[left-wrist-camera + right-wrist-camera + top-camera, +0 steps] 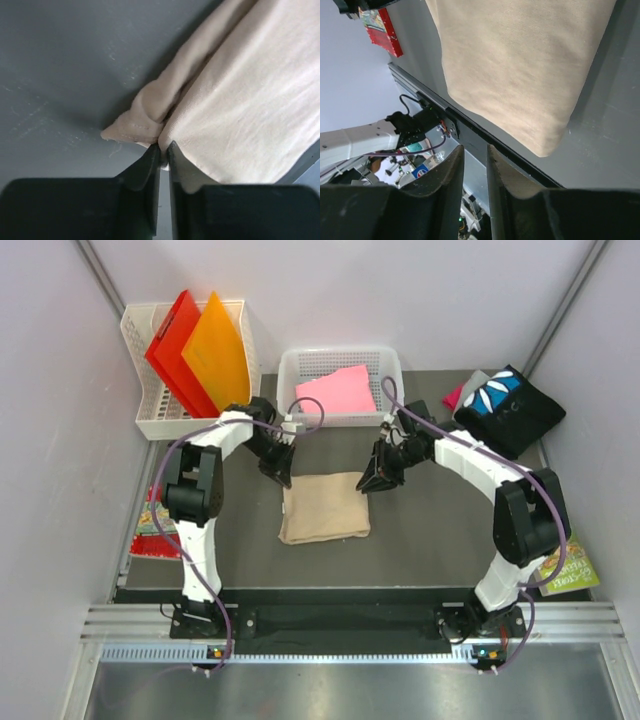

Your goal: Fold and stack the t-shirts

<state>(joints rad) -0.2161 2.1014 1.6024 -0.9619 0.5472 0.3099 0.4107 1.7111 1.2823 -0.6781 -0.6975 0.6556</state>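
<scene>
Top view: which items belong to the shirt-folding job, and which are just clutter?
Job: folded tan cloth t-shirt; pink cloth t-shirt; black cloth t-shirt with blue-and-white print.

Lying about: red plastic folder; orange plastic folder; left white mesh plastic basket; middle white mesh plastic basket; colourful booklet, left edge; green booklet, right edge.

Nothing is legible; cover print on the green booklet (pixel 572 570) is blurred.
</scene>
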